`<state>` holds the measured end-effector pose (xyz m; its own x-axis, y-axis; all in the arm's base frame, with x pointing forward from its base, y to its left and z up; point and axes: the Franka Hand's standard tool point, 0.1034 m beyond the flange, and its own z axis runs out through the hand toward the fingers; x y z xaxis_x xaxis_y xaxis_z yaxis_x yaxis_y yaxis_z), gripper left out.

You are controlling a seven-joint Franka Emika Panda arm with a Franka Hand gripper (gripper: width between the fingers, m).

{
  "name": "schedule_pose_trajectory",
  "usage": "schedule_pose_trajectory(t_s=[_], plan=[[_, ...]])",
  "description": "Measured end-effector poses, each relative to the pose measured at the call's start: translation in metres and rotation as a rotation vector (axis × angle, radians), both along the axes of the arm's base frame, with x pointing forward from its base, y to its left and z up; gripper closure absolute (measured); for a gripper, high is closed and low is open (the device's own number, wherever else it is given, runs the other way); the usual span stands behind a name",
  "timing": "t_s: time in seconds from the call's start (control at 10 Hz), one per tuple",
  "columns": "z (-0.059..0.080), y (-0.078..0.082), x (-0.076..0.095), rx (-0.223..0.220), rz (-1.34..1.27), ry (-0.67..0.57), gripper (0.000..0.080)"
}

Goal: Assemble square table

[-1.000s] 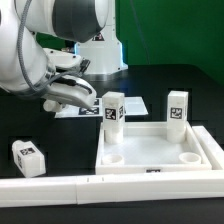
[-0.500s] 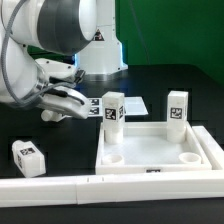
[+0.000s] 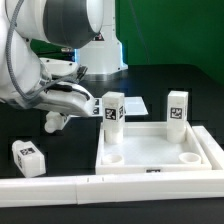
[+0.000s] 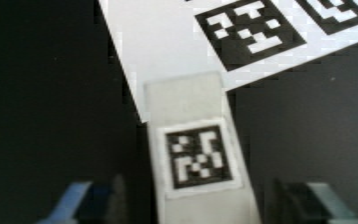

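The white square tabletop (image 3: 150, 148) lies rim-up on the black table. Two white tagged legs stand upright in its far corners: one on the exterior view's left (image 3: 112, 110), one on the right (image 3: 177, 108). A third leg (image 3: 28, 156) lies loose at the exterior view's left. My gripper (image 3: 97, 108) reaches in from the left to a fourth leg, lying by the marker board. In the wrist view that leg (image 4: 194, 140) runs between my two fingers (image 4: 78, 200), with dark gaps on both sides. My gripper (image 4: 197, 200) is open and holds nothing.
A long white L-shaped rail (image 3: 60, 186) borders the table's front and the tabletop's right side. The marker board (image 3: 137, 105) lies behind the left leg and shows in the wrist view (image 4: 247, 30). The robot's base (image 3: 100, 50) stands at the back.
The jaws have spread apart around the fourth leg, which lies by the marker board. The arm's wrist has shifted slightly lower and turned.
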<state>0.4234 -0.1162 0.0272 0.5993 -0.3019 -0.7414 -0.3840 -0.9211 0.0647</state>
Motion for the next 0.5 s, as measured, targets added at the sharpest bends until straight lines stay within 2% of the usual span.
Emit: schedule_pose_trajectory(t_s=[0.1,0.2,0.3,0.4,0.5], plan=[[0.003,-0.001,0.002,0.002,0.016,0.000,0.0255],[0.011,-0.003,0.009,0.001,0.042,-0.018,0.0183],[0.020,0.000,0.012,0.000,0.042,-0.056,0.0156],[0.027,0.000,0.005,0.005,0.035,-0.073,0.0156],[0.024,0.001,0.003,-0.016,0.056,-0.183,0.0151]])
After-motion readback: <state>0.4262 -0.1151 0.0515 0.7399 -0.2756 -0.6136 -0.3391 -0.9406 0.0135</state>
